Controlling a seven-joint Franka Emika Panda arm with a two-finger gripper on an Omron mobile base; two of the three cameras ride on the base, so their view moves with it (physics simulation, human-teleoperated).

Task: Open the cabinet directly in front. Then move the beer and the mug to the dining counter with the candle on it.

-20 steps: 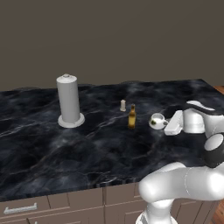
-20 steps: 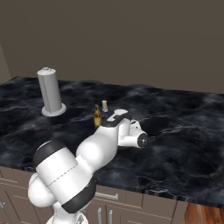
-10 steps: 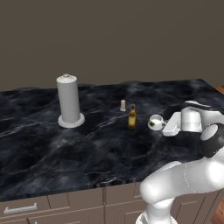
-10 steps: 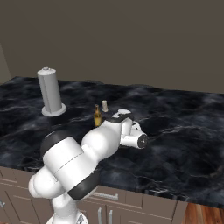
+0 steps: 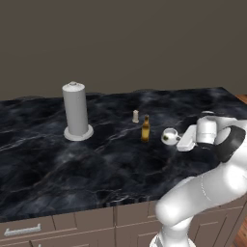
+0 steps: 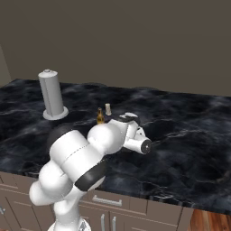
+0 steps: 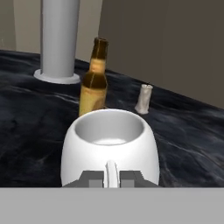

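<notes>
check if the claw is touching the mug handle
Touching. The hand view shows the claw shut on the mug with a finger on each side of its handle.

1. The white arm rose from the base, bent sharply at its elbow and reached forward at a low height.
2. Its wrist lay roughly level, pointing the end effector (image 7: 111, 174) sideways along the counter (image 5: 96, 159).
3. The end effector's two dark fingertips (image 7: 92, 177) were clamped close together on the handle of the mug (image 7: 109, 148).
</notes>
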